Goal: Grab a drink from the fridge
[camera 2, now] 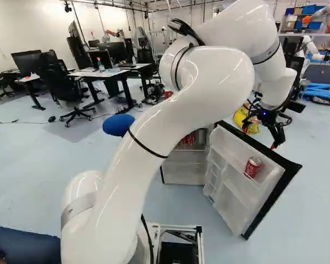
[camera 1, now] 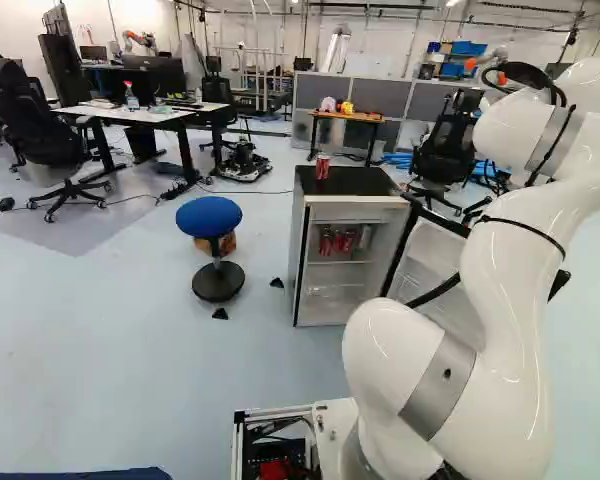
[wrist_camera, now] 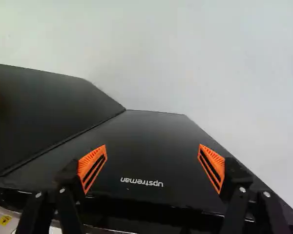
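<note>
Hand (camera 2: 259,138): empty, its fingers standing well apart, as you can see from the orange pads (wrist_camera: 93,167) in the wrist view. It hangs at the right of the right base view, beyond the open door (camera 2: 231,201). In the wrist view you have a black panel (wrist_camera: 146,146) with white lettering under and ahead of the fingers, meeting a second black panel (wrist_camera: 39,112) along a seam. The fridge (camera 1: 298,255) is open; your drinks show in three places. Upright on its black top is one red can (camera 1: 322,167). Inside, a group of red cans (camera 1: 330,242) sits on the upper shelf. Another red can (camera 2: 253,167), tilted in the right base view, sits in the door's rack. None of these is in the hand. Surroundings: you have a blue stool (camera 1: 209,216) left of the fridge in the left base view, and a small table (camera 1: 350,116) farther back. A yellow bag (camera 2: 243,119) shows behind the hand in the right base view.
</note>
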